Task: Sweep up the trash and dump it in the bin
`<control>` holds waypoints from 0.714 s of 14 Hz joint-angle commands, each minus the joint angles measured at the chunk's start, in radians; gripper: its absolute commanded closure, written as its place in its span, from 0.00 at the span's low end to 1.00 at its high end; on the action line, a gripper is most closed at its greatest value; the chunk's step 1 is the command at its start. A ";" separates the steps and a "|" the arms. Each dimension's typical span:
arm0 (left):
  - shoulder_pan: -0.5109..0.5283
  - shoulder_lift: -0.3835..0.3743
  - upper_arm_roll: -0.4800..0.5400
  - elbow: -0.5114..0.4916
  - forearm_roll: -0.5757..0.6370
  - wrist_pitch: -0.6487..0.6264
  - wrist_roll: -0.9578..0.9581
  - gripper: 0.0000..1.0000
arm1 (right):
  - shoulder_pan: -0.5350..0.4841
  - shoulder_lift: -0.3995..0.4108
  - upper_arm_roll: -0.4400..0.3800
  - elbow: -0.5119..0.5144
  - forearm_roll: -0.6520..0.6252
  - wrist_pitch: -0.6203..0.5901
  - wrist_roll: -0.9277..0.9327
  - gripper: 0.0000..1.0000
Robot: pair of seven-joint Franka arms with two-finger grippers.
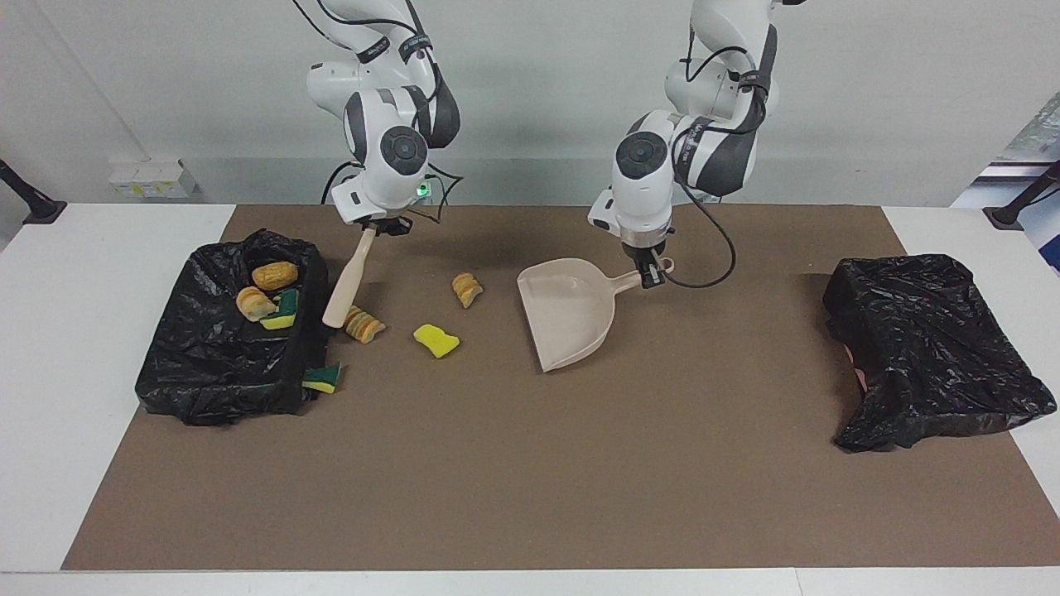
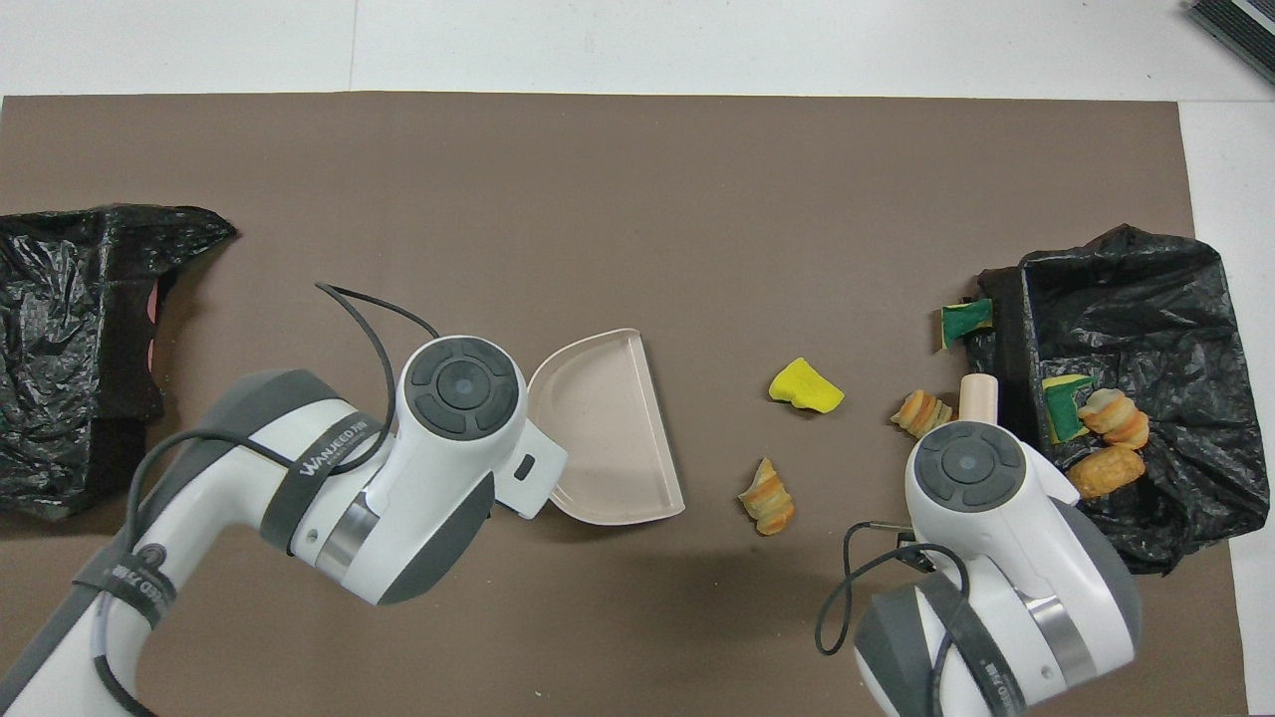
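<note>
My right gripper (image 1: 377,228) is shut on the top of a beige brush (image 1: 344,285). The brush slants down to the mat beside a black-lined bin (image 1: 215,364) and a striped chunk (image 1: 364,324). My left gripper (image 1: 651,271) is shut on the handle of a beige dustpan (image 1: 571,310), which lies on the mat with its mouth toward the trash. A second striped chunk (image 1: 467,290) and a yellow sponge bit (image 1: 436,339) lie between brush and dustpan. A green-and-yellow sponge (image 1: 322,377) lies at the bin's corner. Two chunks (image 1: 275,274) and a sponge (image 1: 283,310) lie in the bin.
A second black-bagged bin (image 1: 936,348) stands at the left arm's end of the brown mat (image 1: 530,463). From overhead, the dustpan (image 2: 608,428), the yellow sponge (image 2: 805,388) and the brush tip (image 2: 978,396) show beside the arms' wrists.
</note>
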 commanded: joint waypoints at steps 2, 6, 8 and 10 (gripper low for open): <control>-0.015 -0.050 0.015 -0.059 0.027 0.033 -0.027 1.00 | -0.017 -0.034 0.015 -0.025 0.103 0.006 -0.143 1.00; -0.015 -0.051 0.014 -0.064 0.027 0.033 -0.027 1.00 | 0.026 -0.028 0.016 -0.015 0.275 0.018 -0.223 1.00; -0.015 -0.051 0.015 -0.064 0.027 0.036 -0.027 1.00 | 0.069 -0.019 0.016 0.003 0.373 0.036 -0.225 1.00; -0.013 -0.051 0.015 -0.064 0.027 0.037 -0.027 1.00 | 0.087 0.007 0.016 0.037 0.427 0.044 -0.224 1.00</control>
